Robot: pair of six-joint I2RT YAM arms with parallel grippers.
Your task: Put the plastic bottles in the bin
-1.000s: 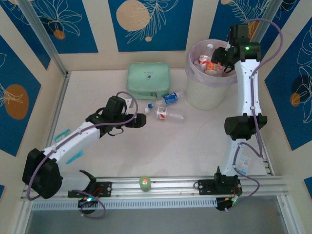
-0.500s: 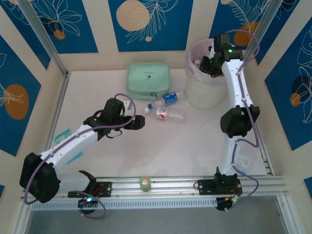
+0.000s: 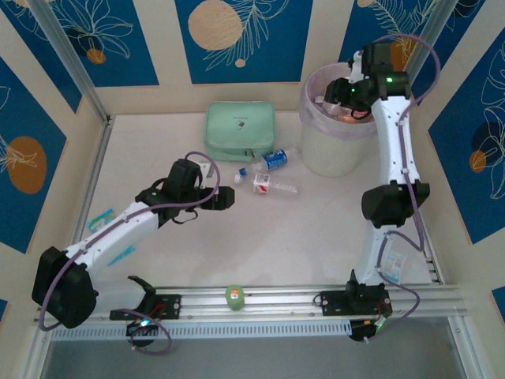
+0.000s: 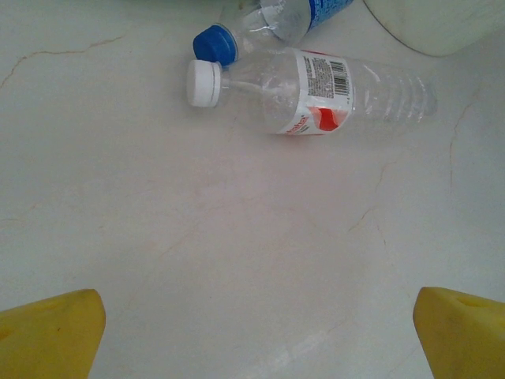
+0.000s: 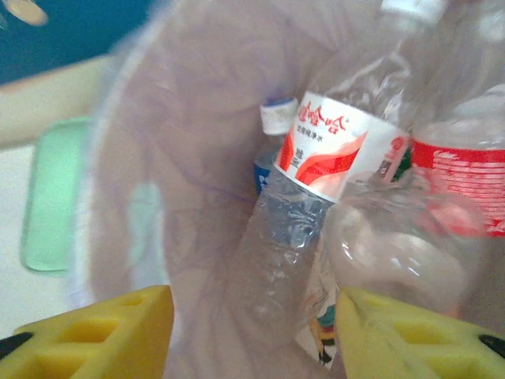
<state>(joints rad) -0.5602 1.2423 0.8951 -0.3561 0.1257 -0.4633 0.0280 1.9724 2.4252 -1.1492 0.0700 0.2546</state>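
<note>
Two plastic bottles lie on the table: one with a red and white label and white cap (image 3: 272, 186) (image 4: 316, 93), and one with a blue label and blue cap (image 3: 272, 159) (image 4: 264, 20) just behind it. My left gripper (image 3: 227, 197) (image 4: 256, 343) is open, short of both bottles, with bare table between its fingers. The bin (image 3: 335, 134) stands at the back right with several bottles inside, among them a red-and-white labelled one (image 5: 327, 150). My right gripper (image 3: 343, 91) (image 5: 252, 339) hangs open over the bin's mouth, its yellow fingers (image 5: 95, 335) wide on either side of the bottles below.
A mint green case (image 3: 241, 130) (image 5: 51, 197) lies at the back, left of the bin. The bin's wall (image 4: 442, 24) is just beyond the two loose bottles. A small green object (image 3: 234, 295) sits on the front rail. Walls enclose the table on three sides.
My right gripper has shifted about over the bin, first left and lower, then back up and right. The left arm edged slightly and then held still.
</note>
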